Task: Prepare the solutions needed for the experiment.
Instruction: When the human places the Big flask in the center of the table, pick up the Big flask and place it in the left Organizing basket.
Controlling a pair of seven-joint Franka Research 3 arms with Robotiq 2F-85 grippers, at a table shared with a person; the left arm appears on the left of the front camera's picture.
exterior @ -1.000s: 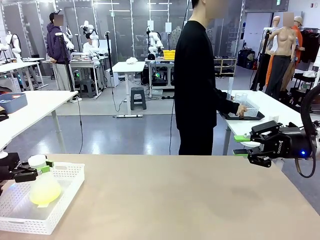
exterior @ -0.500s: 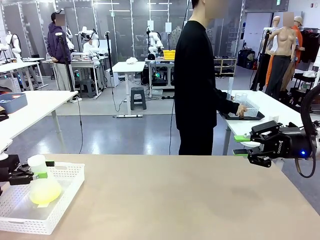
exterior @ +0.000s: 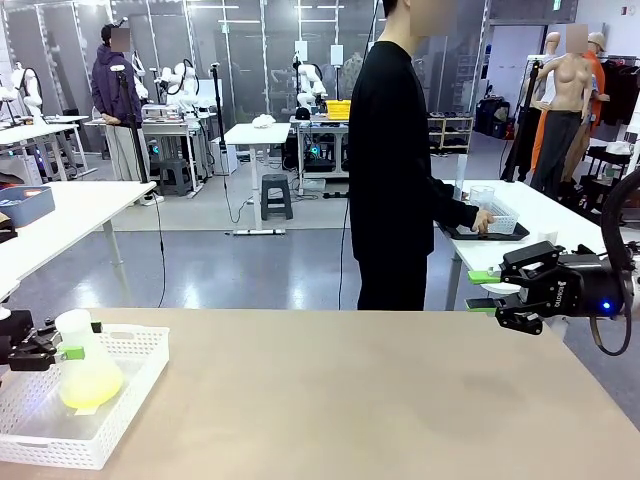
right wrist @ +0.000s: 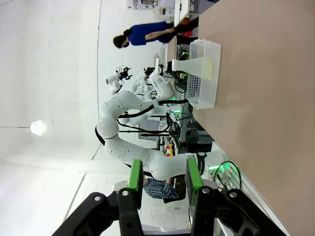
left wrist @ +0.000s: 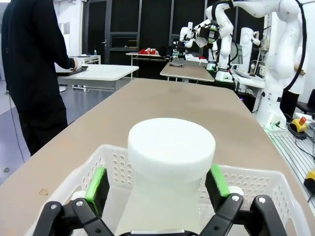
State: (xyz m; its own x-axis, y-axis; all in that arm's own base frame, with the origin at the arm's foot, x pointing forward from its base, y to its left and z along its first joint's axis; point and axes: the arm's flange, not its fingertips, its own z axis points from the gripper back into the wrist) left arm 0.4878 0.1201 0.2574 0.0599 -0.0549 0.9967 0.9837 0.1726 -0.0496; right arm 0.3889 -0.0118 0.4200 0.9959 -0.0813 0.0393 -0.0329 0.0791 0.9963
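Left tool (exterior: 62,343) now released from one flask (exterior: 86,362), one basket (exterior: 120,420)

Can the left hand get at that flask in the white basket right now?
Probably yes. The left hand is open with its green fingers on either side of the flask neck, apart from it, and nothing else lies between them. The flask stands upright in the white basket.
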